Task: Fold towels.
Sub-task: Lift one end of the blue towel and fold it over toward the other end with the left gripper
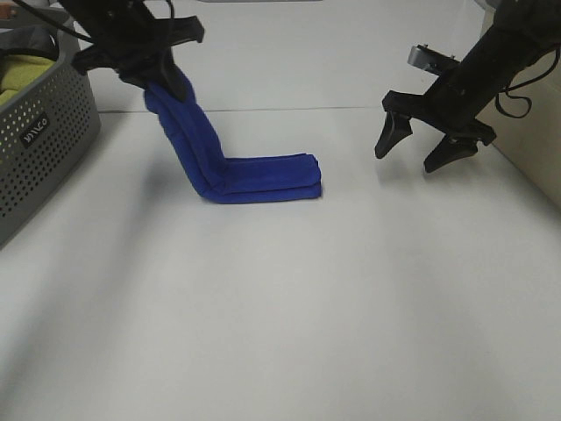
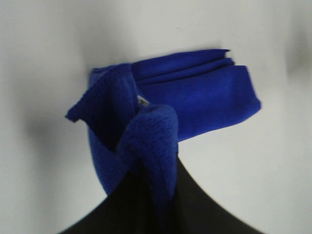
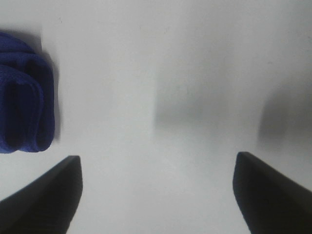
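The royal-blue towel [image 1: 254, 178] is folded into a narrow strip. Its right part lies flat on the white table [image 1: 289, 307]. Its left end rises up into my left gripper [image 1: 162, 77], which is shut on it above the table at the back left. In the left wrist view the towel [image 2: 195, 92] bunches in the black fingers [image 2: 146, 204], with a small white tag [image 2: 143, 101] showing. My right gripper [image 1: 417, 147] is open and empty, hovering right of the towel. The right wrist view shows the towel's end [image 3: 22, 97] beyond the open fingertips [image 3: 48, 195].
A grey perforated basket [image 1: 39, 140] stands at the left edge, holding a yellow-green cloth [image 1: 22, 74] and a dark cloth [image 1: 31, 39]. A beige surface [image 1: 535, 162] borders the table on the right.
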Robot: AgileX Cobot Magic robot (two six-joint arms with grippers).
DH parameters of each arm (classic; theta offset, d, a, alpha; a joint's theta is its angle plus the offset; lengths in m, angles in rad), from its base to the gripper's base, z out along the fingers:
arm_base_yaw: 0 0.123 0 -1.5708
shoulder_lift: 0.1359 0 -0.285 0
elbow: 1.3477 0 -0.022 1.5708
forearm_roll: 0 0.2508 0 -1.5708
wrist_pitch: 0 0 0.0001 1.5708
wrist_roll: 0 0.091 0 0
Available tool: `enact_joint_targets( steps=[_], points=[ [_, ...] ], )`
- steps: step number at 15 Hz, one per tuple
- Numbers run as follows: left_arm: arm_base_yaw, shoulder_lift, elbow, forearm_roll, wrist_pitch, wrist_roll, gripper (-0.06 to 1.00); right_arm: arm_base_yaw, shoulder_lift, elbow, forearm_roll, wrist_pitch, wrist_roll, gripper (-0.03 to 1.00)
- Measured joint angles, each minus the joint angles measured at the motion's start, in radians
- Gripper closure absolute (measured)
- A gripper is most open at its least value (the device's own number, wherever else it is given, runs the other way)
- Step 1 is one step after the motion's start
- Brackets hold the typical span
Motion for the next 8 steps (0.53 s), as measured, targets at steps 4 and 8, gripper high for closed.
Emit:
enact_joint_targets(
  steps=[4,8],
  points=[
    [-0.082,0.104,0.0,-0.131,-0.143,-0.043,0.87,0.0,0.0,0.0,0.0,0.0,0.0,0.17],
    [-0.114,0.185,0.0,-0.215,-0.22,-0.049,0.73,0.0,0.0,0.0,0.0,0.002,0.0,0.17]
  ],
)
